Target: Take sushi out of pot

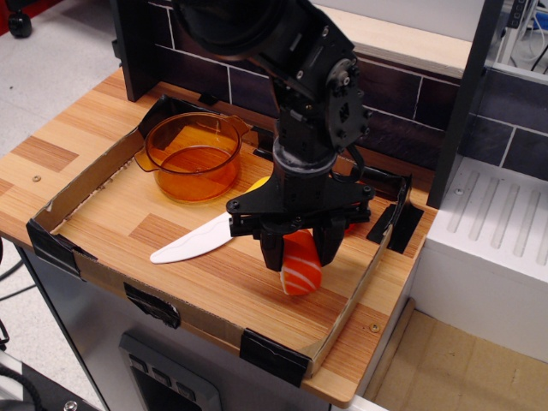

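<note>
The sushi [300, 268], orange with white stripes, sits between the fingers of my black gripper [300, 255], low over the wooden board at the front right. The gripper is shut on it. I cannot tell whether the sushi touches the board. The translucent orange pot [191, 155] stands at the back left of the board, looks empty, and is well apart from the gripper.
A toy knife with a white blade [192, 241] lies left of the gripper; its yellow handle is mostly hidden by the arm. A red strawberry [353, 221] is partly hidden behind the gripper. A low cardboard wall [349, 311] rims the board. A dark brick wall stands behind.
</note>
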Tool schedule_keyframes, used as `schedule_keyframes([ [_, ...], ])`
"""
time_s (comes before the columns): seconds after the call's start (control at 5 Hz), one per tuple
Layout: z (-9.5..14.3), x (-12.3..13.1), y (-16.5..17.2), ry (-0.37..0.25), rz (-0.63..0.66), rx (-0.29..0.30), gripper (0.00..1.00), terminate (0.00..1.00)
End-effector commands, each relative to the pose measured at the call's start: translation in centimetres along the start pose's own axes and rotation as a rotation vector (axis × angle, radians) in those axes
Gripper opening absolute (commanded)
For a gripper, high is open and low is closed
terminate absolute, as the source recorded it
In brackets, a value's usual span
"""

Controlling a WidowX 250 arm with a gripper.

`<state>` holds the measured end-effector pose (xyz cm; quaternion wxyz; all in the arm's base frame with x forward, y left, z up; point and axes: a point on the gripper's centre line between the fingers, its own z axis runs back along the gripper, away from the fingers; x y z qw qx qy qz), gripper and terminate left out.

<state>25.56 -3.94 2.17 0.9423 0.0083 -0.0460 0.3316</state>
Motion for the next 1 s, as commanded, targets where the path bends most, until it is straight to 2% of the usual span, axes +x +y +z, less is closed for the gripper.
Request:
schedule_keyframes([
  [0.0,4.2,2.1,2.2,0.004,0.081,-0.098,1.0,0.0],
  [0.4,10.4,4.6,2.9,0.001,0.176,-0.152,1.0,0.0],
  [0.6,10.4,4.6,2.9,0.001,0.176,-0.152,1.0,0.0],
  [0.8,10.4,4.6,2.9,0.001,0.176,-0.152,1.0,1.0],
])
